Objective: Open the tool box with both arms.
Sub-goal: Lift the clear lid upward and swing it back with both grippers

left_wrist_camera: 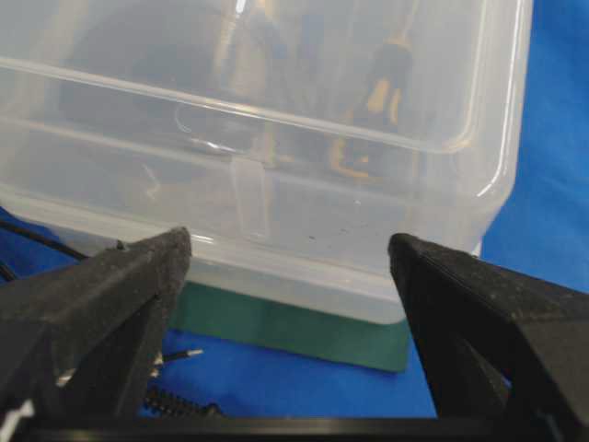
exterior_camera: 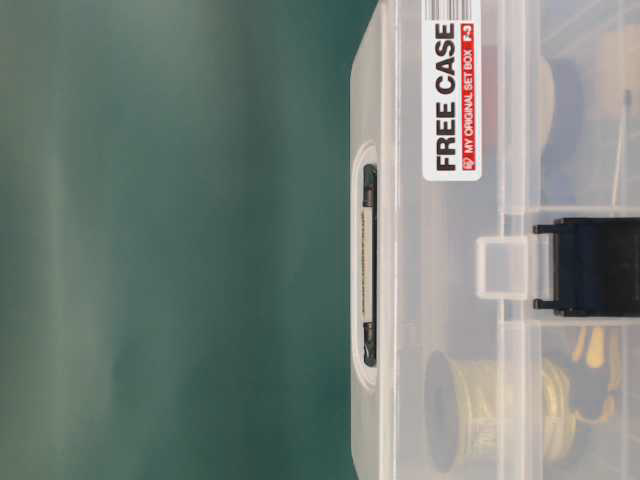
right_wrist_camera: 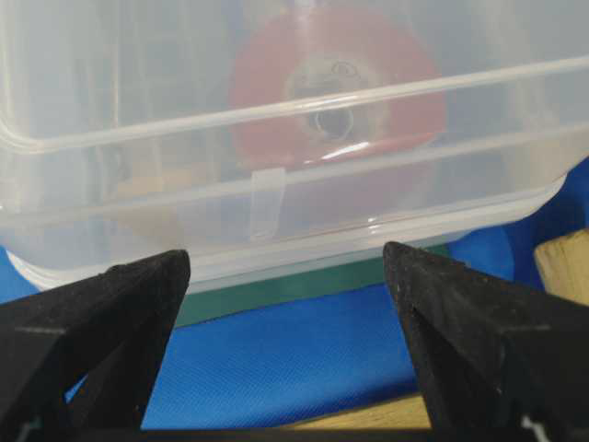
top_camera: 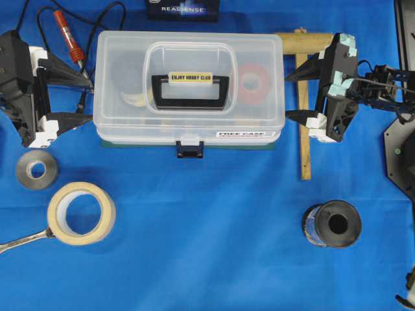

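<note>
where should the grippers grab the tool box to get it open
One judgement: hold the tool box by its short ends, where the open left gripper and right gripper already face it. No need to release the dark blue front latch from the near side; it's already hanging open below the lid edge.

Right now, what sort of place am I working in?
Likely a lab workbench set up for robot trials: a blue cloth covers the table, a RealSense camera box sits at the far edge, and tape rolls, a wrench and a tool box lie between two open grippers.
</note>
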